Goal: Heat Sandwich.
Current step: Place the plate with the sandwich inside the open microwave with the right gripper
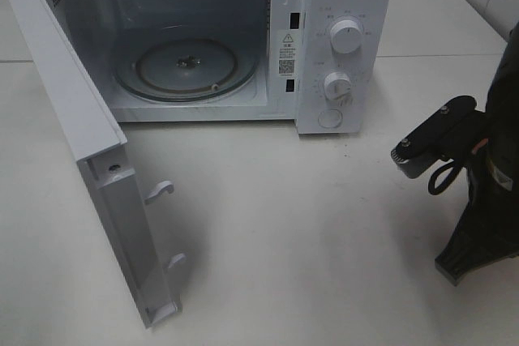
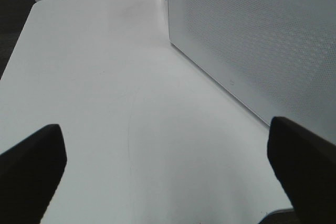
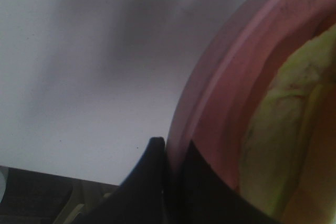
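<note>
The job in hand looks like getting the sandwich (image 3: 283,129) into the microwave (image 1: 340,6), so carry its plate (image 3: 220,93) level. You have only a pinch on the rim, and the far side will want to droop. Bring it in low across the worktop (image 1: 284,224) from the right of the microwave and aim for the middle of the turntable (image 1: 186,70). Stay clear of the door (image 1: 81,135), which stands wide open on the microwave's left.

Your right fingers (image 3: 152,177) are closed tight on the plate's pink rim, one each side of the edge, and the sandwich lies on the plate just beyond them. The overhead camera shows only the right arm (image 1: 486,184), to the microwave's right, not the plate. Your left fingers (image 2: 31,166) are spread wide and hold nothing, hovering over bare worktop beside the door.
</note>
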Available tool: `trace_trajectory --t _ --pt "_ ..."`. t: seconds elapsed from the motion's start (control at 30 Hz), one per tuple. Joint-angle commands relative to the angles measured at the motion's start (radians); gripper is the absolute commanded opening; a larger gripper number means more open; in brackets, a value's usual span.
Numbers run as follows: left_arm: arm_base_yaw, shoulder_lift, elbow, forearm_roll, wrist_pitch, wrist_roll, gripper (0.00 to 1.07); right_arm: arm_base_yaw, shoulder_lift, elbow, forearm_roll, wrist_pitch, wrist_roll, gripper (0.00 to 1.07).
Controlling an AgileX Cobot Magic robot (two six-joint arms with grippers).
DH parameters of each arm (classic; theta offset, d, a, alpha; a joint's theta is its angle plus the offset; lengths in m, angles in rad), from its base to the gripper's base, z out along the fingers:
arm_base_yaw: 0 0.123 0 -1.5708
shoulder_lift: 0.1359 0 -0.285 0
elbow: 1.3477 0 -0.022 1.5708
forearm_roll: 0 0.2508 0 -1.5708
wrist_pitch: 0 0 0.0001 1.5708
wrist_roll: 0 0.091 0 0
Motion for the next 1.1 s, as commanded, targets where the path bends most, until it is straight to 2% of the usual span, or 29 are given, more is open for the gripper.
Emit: trace_trajectory --t 0.03,0.23,0.37,0.57,1.1 --pt "0.004 -0.027 0.003 0.0 -0.013 -0.006 1.01 0.045 -0.031 0.011 -0.018 0.028 0.017 0.01" --pt "0.004 -0.027 0.003 0.0 -0.013 -0.006 1.01 0.106 -0.051 0.011 0.007 0.043 0.017 0.01" --pt "0.004 -0.027 0.003 0.0 -0.013 -0.006 1.01 0.189 -0.051 0.011 0.007 0.053 0.019 0.01" --pt "0.004 -0.027 0.003 0.0 -0.013 -0.006 1.01 0.235 -0.051 0.011 0.001 0.047 0.003 0.01" --pt "0.004 -0.027 0.003 0.0 -0.013 -0.006 1.01 0.243 -0.051 0.011 -0.053 -0.069 -0.262 0.01"
